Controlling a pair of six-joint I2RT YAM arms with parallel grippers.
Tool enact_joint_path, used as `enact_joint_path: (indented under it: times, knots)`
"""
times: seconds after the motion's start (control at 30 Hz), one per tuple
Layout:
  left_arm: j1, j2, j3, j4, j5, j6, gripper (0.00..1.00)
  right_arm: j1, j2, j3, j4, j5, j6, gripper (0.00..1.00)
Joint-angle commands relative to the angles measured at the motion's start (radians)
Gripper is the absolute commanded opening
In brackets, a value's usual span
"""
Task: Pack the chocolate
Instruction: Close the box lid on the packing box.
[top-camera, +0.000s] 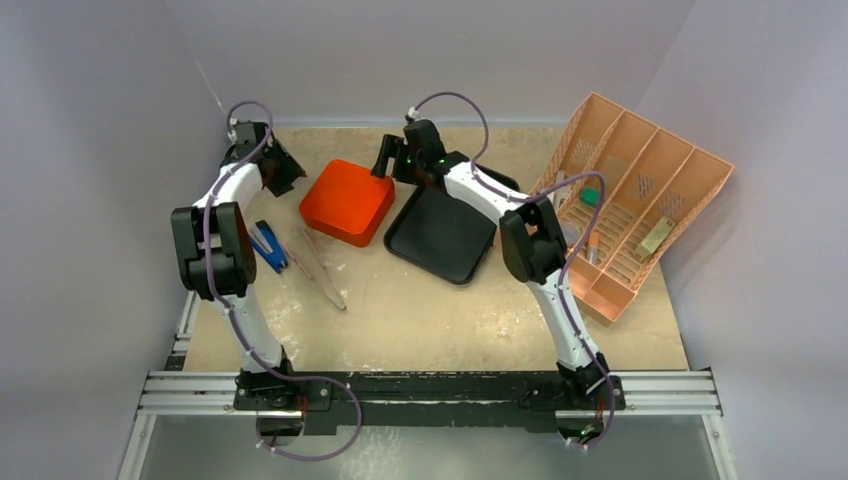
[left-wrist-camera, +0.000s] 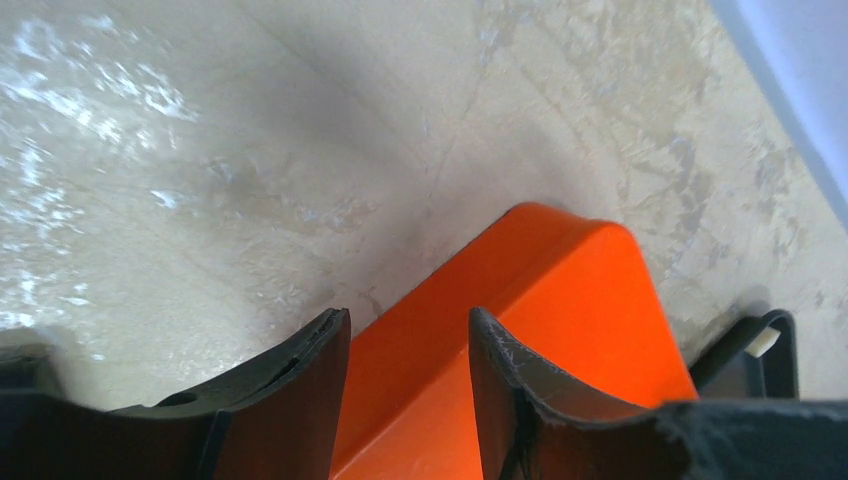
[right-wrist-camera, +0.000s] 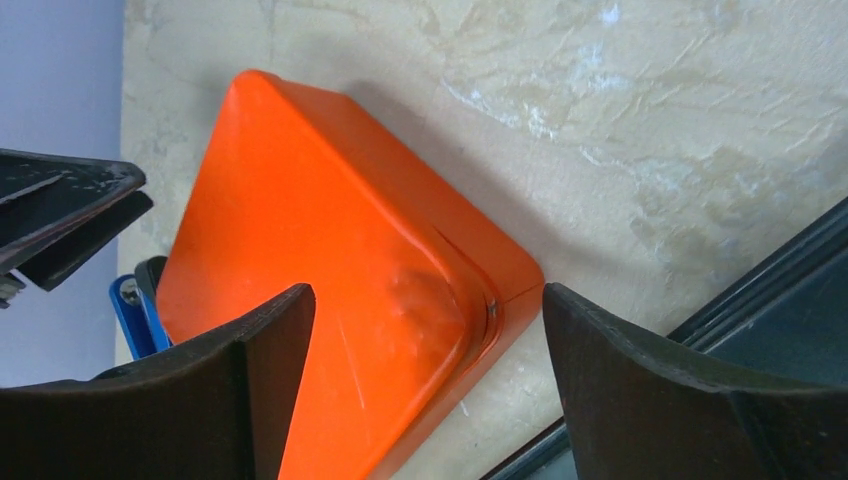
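Where the arms are bolted, near edge: two bases side by side, both arms stretched toward the far edge.
Left of middle: blue tool (top-camera: 268, 247) and pale tongs (top-camera: 318, 262), lying just beside each other.
Middle: black tray (top-camera: 445, 235), bare where it shows.
Middle, farther back: orange box (top-camera: 348, 202), lid shut, its corner just beside the tray but apart.
Right edge to far right corner: peach rack (top-camera: 640, 200), a few small bits inside.
Toward the far left corner: left gripper (left-wrist-camera: 407, 318) at the box's left corner, fingers a narrow gap apart, holding nothing.
Far edge, middle: right gripper (right-wrist-camera: 428, 295) over the box's right corner, fingers spread wide, holding nothing.
Task's thing: chocolate nowhere in sight; my guess is it sits inside the shut box.
Step, as I read it: getting the lid off.
Doing it well: pin the base with one gripper, close the other on the lid lip at the corner seam, and lift straight and slowly so nothing skids or spills.
Count: arms two, tongs one pair, blue tool one, tray one, box one, rack one with four long bays by my count, chocolate pieces none visible.
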Motion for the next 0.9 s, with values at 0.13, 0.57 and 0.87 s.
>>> enact_joint_path:
  times: [0.13,0.57,0.87]
  knots:
    - [-0.053,0.044,-0.046,-0.005,0.116,0.038,0.4,0.022,0.072,0.087,-0.071,0.0,0.025,0.71]
    - [-0.13,0.067,-0.093,0.007,0.107,0.0,0.25,0.025,0.136,-0.098,0.053,-0.101,0.04,0.11]
    - [-0.094,0.018,-0.071,0.086,0.158,-0.092,0.28,-0.028,0.199,0.25,-0.035,-0.142,-0.08,0.33]
